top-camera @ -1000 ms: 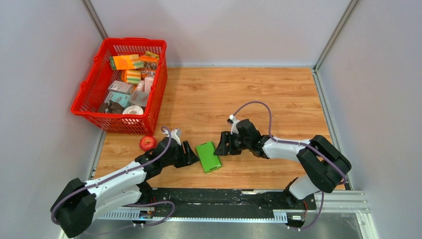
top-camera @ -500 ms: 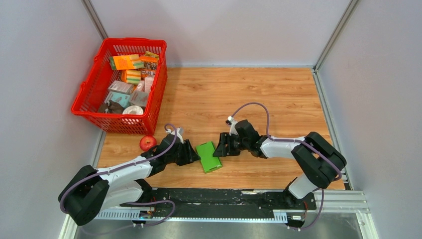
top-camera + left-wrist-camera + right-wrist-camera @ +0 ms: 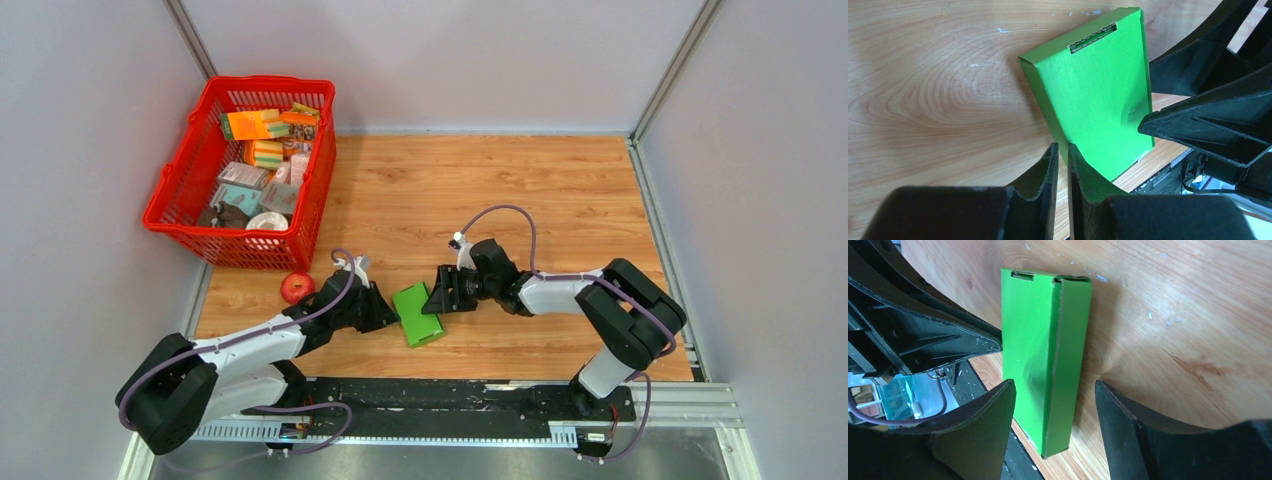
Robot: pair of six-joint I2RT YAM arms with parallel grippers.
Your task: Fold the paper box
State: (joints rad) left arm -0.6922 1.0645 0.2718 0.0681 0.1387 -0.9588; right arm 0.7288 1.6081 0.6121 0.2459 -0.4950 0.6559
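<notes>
From above, the fingertips of both arms are dark shapes against the paper box, and contact cannot be judged there. The box is a closed, flat green packet. It lies on the wooden worktop near the front edge, between the two arms. Its underside is hidden in all views.

In the left wrist view the left pincer has its fingers almost together, with only a thin slit between them. The tips are at the long left edge of the box, and one finger covers part of that edge. Whether the slit holds any card, I cannot tell. A cut slot shows in the far end of the box. The black fingers of the other arm reach over the right side of the box.

In the right wrist view the right pincer has its fingers wide apart, with the near end of the box between them. The left finger in this picture is at the edge of the box. The other finger stands clear of the box, with bare wood between. The near corner is in plain view between these fingers.

Well apart, at the far left, stands a red basket holding small packages too small to read. An apple lies just before it.
</notes>
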